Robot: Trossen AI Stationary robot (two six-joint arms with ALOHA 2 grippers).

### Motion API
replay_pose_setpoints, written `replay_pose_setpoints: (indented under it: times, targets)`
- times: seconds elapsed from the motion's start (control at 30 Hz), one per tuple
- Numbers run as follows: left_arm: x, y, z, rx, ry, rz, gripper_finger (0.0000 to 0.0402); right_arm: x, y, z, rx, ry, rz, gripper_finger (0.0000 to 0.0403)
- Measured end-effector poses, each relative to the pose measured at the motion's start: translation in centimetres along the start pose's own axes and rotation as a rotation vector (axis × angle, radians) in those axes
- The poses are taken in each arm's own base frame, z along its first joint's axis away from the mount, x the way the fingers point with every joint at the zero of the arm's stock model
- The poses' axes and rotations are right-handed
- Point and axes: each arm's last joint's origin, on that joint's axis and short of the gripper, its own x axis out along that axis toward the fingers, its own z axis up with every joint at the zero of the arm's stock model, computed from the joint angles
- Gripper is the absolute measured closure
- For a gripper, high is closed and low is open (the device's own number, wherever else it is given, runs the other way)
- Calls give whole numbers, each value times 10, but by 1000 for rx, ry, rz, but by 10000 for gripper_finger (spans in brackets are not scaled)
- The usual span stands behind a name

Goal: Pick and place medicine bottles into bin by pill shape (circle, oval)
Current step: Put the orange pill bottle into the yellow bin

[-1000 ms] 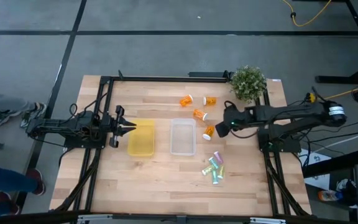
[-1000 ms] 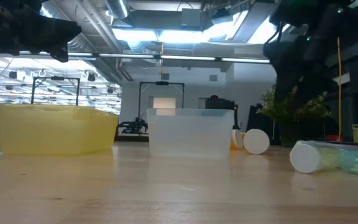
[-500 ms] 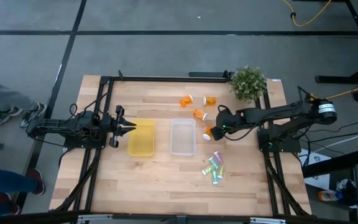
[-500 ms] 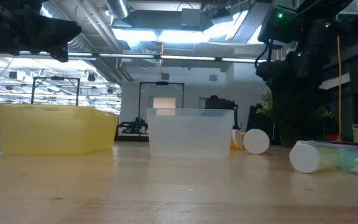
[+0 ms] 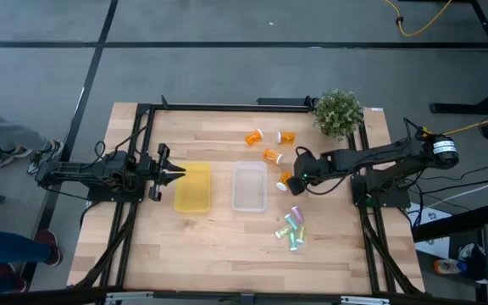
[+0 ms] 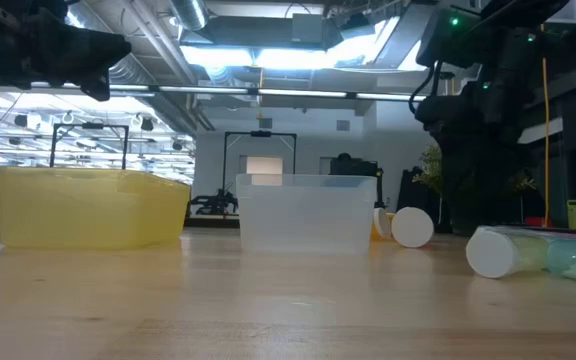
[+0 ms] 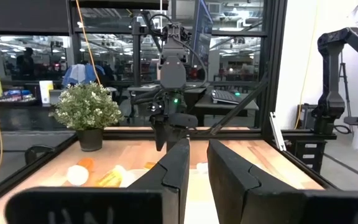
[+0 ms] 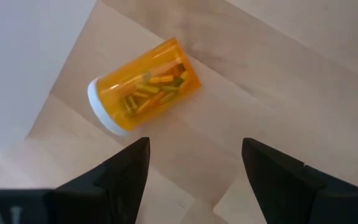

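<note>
An orange medicine bottle (image 8: 145, 87) with a white cap lies on its side on the table, just right of the clear bin (image 5: 249, 186). It also shows in the high view (image 5: 285, 180). My right gripper (image 8: 194, 168) hovers over it, open and empty, with the fingers short of the bottle; in the high view the gripper (image 5: 294, 175) is at the bottle's right. My left gripper (image 5: 176, 173) waits at the left side of the yellow bin (image 5: 192, 187), its fingers nearly together and empty. Both bins look empty.
Three more orange bottles (image 5: 271, 156) lie on the table beyond the clear bin. Several pale green bottles (image 5: 293, 229) lie in a heap nearer the front. A potted plant (image 5: 338, 113) stands at the far right corner. Bare wood shows in front of the bins.
My right gripper has moved a little toward the table's left and down, toward the orange bottle beside the clear bin. The bottle has not moved.
</note>
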Motion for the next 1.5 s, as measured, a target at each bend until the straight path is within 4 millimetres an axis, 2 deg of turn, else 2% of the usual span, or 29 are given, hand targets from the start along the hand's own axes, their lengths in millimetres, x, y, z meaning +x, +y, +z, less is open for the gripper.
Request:
replay_pose_setpoints:
  times: [0.53,0.87,1.1,1.4,1.5]
  targets:
    - [0,0,0,-5,0,0,351,-1,10,2,2,-51,93,146]
    - [0,0,0,-2,0,7,351,-1,11,5,124,-109,85,146]
    - [0,1,-1,-2,5,36,351,0,7,13,307,-114,92,146]
    - [0,1,-1,-1,8,36,351,1,-1,24,7,-148,49,146]
    - [0,1,-1,-2,7,36,351,1,-2,26,-300,-153,26,146]
